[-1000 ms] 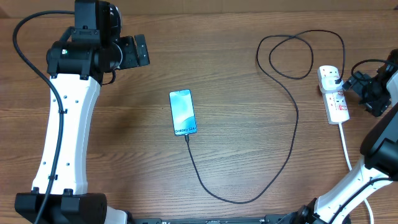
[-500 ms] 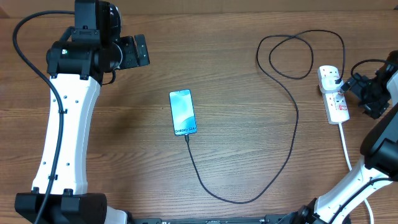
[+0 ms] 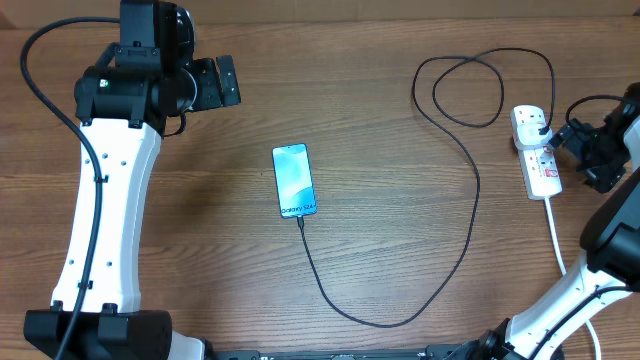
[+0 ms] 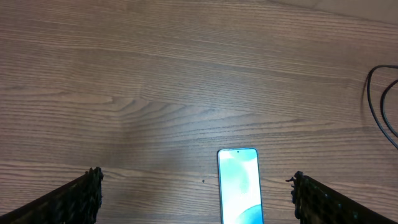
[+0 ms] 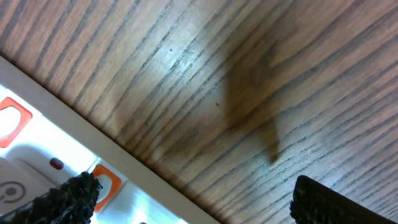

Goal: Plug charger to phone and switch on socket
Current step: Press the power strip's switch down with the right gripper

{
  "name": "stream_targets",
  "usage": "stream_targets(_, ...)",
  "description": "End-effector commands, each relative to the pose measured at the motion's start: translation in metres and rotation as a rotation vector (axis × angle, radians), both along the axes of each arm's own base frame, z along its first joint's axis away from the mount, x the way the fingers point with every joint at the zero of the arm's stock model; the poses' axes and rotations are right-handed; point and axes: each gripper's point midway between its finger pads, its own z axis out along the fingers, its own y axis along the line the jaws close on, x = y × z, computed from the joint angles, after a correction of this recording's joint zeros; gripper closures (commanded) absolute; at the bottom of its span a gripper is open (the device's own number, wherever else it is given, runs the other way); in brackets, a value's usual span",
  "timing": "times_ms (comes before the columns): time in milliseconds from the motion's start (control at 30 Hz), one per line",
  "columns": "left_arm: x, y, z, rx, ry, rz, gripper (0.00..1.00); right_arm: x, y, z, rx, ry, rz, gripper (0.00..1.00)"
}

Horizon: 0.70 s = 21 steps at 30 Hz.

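Note:
The phone [image 3: 294, 180] lies flat mid-table with its screen lit; it also shows as the phone [image 4: 239, 186] low in the left wrist view. The charger [image 3: 476, 200], a thin black cable, runs from the phone's near end, loops round the table and ends in a white plug [image 3: 541, 124] sitting in the socket [image 3: 535, 160]. My left gripper [image 3: 222, 84] hangs open far to the phone's upper left, and the left gripper [image 4: 196, 199] holds nothing. My right gripper [image 3: 572, 150] stands open just right of the socket; in its wrist view the right gripper [image 5: 193, 199] has one finger over the socket [image 5: 37, 155] by an orange-red switch [image 5: 111, 182].
A thick white cord [image 3: 556, 235] leaves the socket toward the front right, beside the right arm's base. The charger coils in a double loop [image 3: 470, 90] at the back right. Bare wooden table [image 3: 380, 150] lies between phone and socket.
The right gripper has edged very slightly near the socket. The left arm, phone and cable have not moved.

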Motion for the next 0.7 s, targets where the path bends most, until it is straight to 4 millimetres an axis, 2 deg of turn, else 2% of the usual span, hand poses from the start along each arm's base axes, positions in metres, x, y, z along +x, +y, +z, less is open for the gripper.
stream_targets(0, 0.0010, -0.0005, -0.0002, 0.018, -0.002, -0.008, 0.01, -0.0013, 0.0130, -0.0042, 0.045, 0.013, 0.024, 0.00)
stream_targets(233, 0.0010, -0.0005, -0.0002, 0.017, -0.002, -0.008, 0.00, 0.0024, 0.0196, -0.0033, 0.082, -0.009, 0.030, 0.00)
stream_targets(667, 0.0010, -0.0005, -0.0002, 0.018, -0.002, -0.008, 0.01, -0.0042, 0.0200, -0.0021, 0.087, 0.017, -0.010, 0.00)
